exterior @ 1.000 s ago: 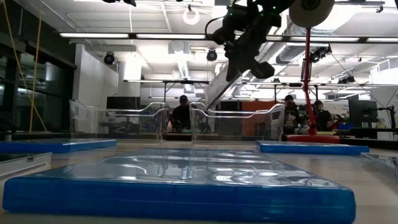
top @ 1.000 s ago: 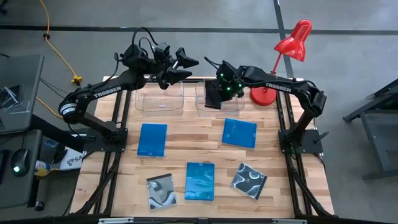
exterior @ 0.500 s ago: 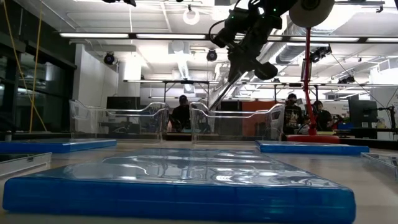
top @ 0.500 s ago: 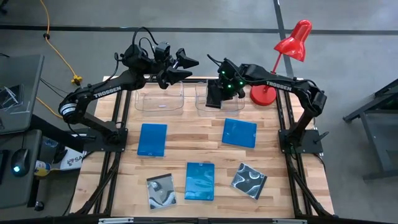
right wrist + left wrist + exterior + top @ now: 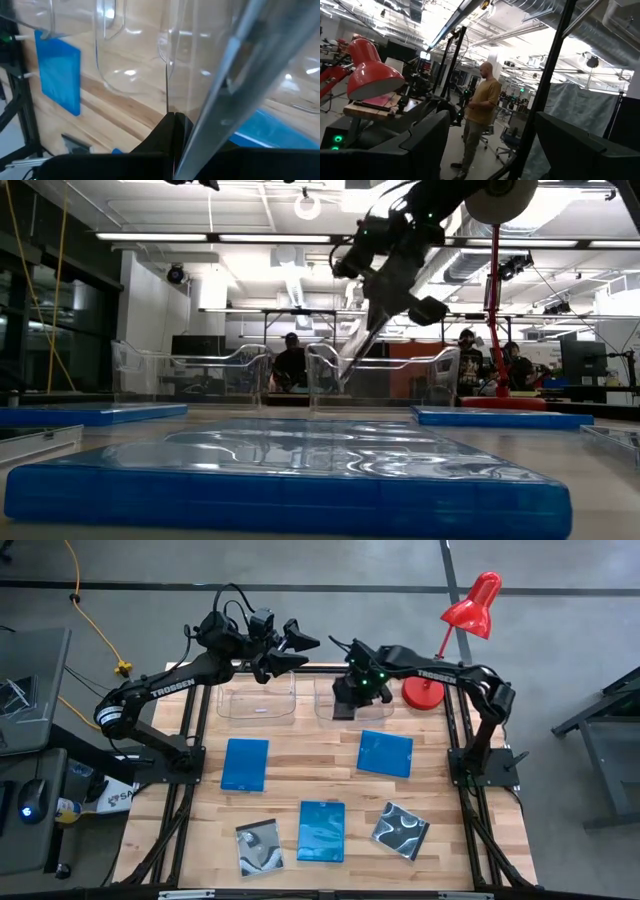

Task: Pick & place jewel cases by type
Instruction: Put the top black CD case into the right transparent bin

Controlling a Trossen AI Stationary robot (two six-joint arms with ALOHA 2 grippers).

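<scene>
- The right hand [image 5: 345, 700] is pinched on a black jewel case [image 5: 343, 703], holding it tilted on edge over the right-hand clear tub [image 5: 352, 712]. In the low view the case [image 5: 358, 348] slants down with its lower edge at or just inside the tub's wall [image 5: 440, 375]; whether it touches, I cannot tell.
- Risk: let go at this slant, the case could catch the rim and tip out onto the table [image 5: 310, 765], or land leaning on the wall instead of flat. The cause would be the steep angle and the thin edge grip.
- Risk: the case is smooth, hard plastic held only by a narrow margin, so it may twist or slide between the fingers.
- Risk: pushing lower could nudge the light tub, which looks easy to shift on the bare wood.
- The left hand [image 5: 298, 648] hangs spread and empty above the far side of the other clear tub [image 5: 257, 700], well apart from the right one.
- Nearer than the right hand lie three bright blue cases [image 5: 385, 753], [image 5: 245, 764], [image 5: 322, 831], flat glossy rectangles, and two smaller square ones with silvery-grey swirl covers [image 5: 402, 830], [image 5: 259, 846].
- The tubs are thin, transparent and round-cornered; the table is pale slatted wood, and a red lamp [image 5: 452, 635] stands just beyond the right hand.
</scene>
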